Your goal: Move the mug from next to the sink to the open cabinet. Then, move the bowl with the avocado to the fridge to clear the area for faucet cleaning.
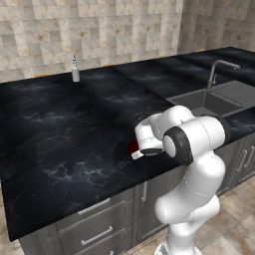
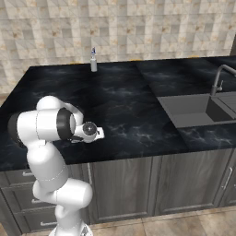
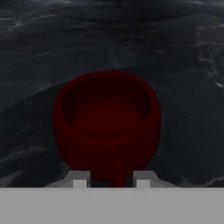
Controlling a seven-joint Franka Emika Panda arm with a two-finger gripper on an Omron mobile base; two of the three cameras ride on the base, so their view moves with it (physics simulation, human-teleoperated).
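Hand view: dark red mug (image 3: 107, 127) upright on black marble counter (image 3: 183, 65), mouth open, thin handle pointing toward gripper (image 3: 111, 179). Two pale fingertips (image 3: 79, 180) narrow, either side of handle, close against mug base; firm grip or not, cannot tell. Left base view: sliver of red mug (image 1: 132, 146) beside lowered white hand, near counter front edge, well left of sink (image 1: 209, 102) and faucet (image 1: 215, 72). Slim bottle (image 1: 75, 69) stands far back by tiled wall.
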